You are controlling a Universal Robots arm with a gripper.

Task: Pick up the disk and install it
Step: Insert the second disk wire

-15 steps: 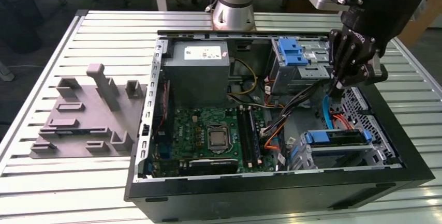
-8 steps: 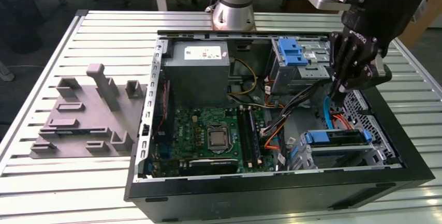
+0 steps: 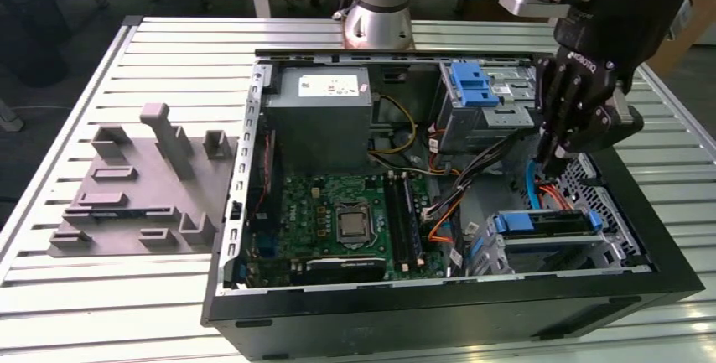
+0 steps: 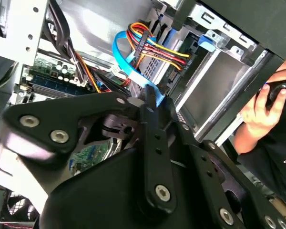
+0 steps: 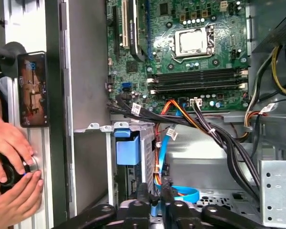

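The disk (image 3: 542, 223) stands on edge in the drive cage in the case corner at the exterior view's lower right, its blue carrier frame facing the inside of the case. The same blue end (image 5: 127, 149) is seen in the first wrist view, and a blue tab (image 4: 207, 40) in the second. My gripper (image 3: 551, 166) reaches down into the case just above and behind the disk. Its fingers (image 5: 155, 202) are shut, and their tips (image 4: 150, 98) meet beside a flat blue cable (image 4: 126, 59). The disk is not held.
The open computer case (image 3: 241, 212) lies on a slatted metal table (image 3: 179, 53). A motherboard (image 3: 341, 220), a grey power supply (image 3: 324, 111), a blue-latched cage (image 3: 481, 86) and cable bundles (image 5: 214, 133) crowd the inside. A grey fixture (image 3: 134, 187) stands outside the case. A person's hands (image 5: 9, 157) rest beside the case.
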